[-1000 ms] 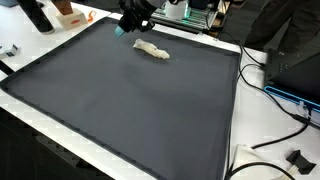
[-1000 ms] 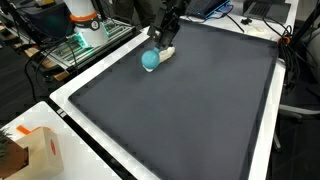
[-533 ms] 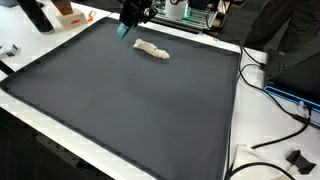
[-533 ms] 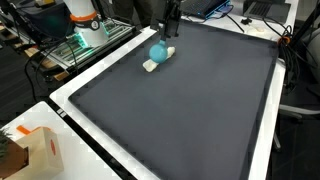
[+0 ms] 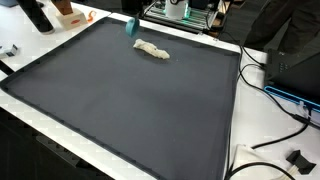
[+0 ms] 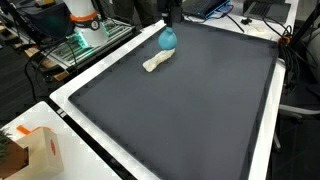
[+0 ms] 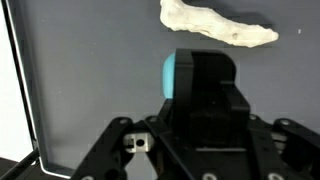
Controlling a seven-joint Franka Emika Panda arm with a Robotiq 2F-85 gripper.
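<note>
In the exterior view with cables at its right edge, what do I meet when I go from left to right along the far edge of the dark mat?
black object → orange-and-white item → teal object → pale lumpy piece

Matt dark mat (image 5: 130, 110), smooth teal ball (image 6: 167, 39)

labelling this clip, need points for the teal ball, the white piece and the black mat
teal ball (image 6: 167, 40), in an exterior view, middle of its rounded body
white piece (image 6: 155, 63), in an exterior view, midway along its length
black mat (image 6: 190, 110), in an exterior view, bare middle of its surface
</note>
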